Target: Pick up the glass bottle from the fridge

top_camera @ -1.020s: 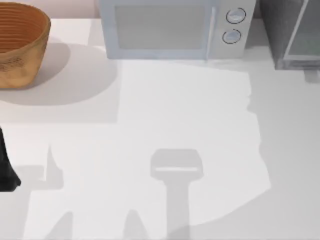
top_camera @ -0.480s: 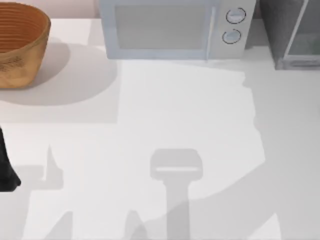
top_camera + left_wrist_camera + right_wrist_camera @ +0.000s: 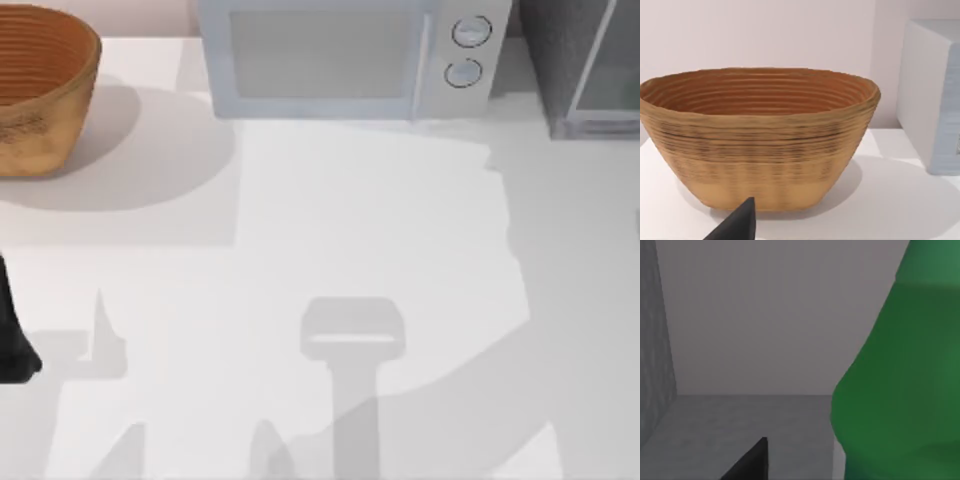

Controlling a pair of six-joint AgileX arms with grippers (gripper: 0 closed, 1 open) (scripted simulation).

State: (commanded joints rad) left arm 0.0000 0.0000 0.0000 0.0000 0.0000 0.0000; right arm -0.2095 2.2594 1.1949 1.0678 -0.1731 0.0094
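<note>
Green glass bottle (image 3: 900, 390) stands inside the fridge (image 3: 580, 65) at the worktop's (image 3: 380, 220) far right, close before the right gripper, whose opening cannot be judged. Left arm (image 3: 12, 330) sits parked at the left edge, facing a wicker basket (image 3: 760, 135).

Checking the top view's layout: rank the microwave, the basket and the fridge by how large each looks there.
1. Microwave: largest, spanning the back middle.
2. Basket: next, at the back left, cut by the picture's edge.
3. Fridge: smallest showing, but the picture's right edge crops it, so its true rank is unsure.
</note>
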